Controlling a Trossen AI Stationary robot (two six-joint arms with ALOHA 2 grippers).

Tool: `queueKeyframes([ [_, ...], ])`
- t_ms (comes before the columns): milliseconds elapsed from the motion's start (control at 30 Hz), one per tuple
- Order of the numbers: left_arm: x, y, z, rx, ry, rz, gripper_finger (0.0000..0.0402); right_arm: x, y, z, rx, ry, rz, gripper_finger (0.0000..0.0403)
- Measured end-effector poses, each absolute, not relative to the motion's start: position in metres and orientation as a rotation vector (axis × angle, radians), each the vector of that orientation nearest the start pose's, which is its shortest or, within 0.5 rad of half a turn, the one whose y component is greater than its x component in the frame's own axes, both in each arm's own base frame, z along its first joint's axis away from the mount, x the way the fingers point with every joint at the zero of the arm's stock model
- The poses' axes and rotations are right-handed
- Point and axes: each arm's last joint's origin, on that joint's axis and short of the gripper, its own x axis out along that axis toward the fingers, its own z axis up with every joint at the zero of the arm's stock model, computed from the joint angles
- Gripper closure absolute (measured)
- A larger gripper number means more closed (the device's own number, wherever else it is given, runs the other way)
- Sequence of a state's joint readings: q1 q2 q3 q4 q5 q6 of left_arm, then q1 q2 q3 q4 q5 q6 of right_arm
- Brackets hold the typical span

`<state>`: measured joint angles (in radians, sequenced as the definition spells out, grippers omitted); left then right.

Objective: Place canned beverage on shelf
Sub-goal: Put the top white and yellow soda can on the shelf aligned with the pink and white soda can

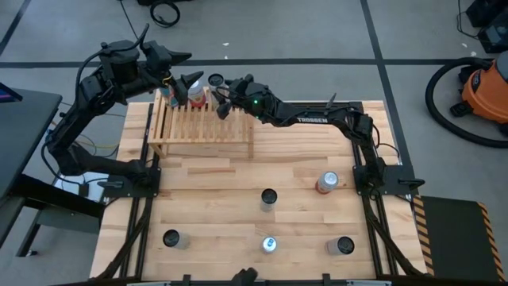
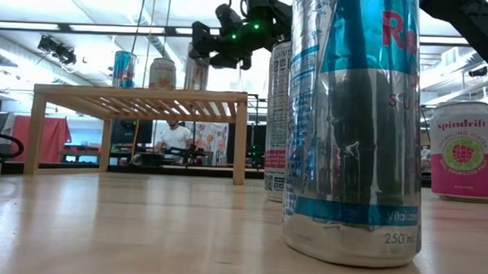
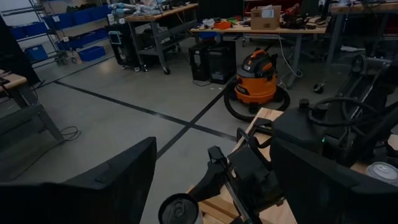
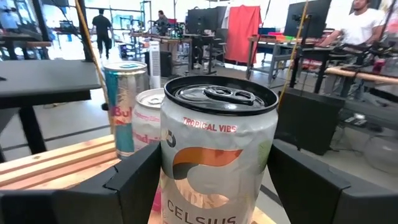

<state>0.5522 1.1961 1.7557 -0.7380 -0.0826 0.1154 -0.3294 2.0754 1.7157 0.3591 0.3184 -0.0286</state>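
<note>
The shelf, a low light-wood slatted rack, stands at the table's far left. On its top stand a blue Red Bull can and a pink-and-white can. My right gripper is over the shelf's far right part, shut on a silver Celsius can. That can also shows in the low view. My left gripper hangs open above the shelf's far left corner with nothing between its fingers. My right gripper pinches the Celsius can between its two fingers, on opposite sides of the can's wall below the rim. The fingers come in level from the table's right side. The can is upright, its base at the height of the shelf's top; whether it rests there I cannot tell.
Several more cans stand on the near half of the table: a pink one at the right, one in the middle and three along the near edge. An orange vacuum sits on the floor beyond the table's right side.
</note>
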Motion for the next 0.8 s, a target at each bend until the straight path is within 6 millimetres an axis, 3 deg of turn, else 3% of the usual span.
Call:
queueKeyframes([
  [800,0.1641,0.1039,0.5130,0.069,0.212,0.622,0.0086,0.4635,-0.1693,0.3033,-0.043,0.025,-0.654,0.0106],
])
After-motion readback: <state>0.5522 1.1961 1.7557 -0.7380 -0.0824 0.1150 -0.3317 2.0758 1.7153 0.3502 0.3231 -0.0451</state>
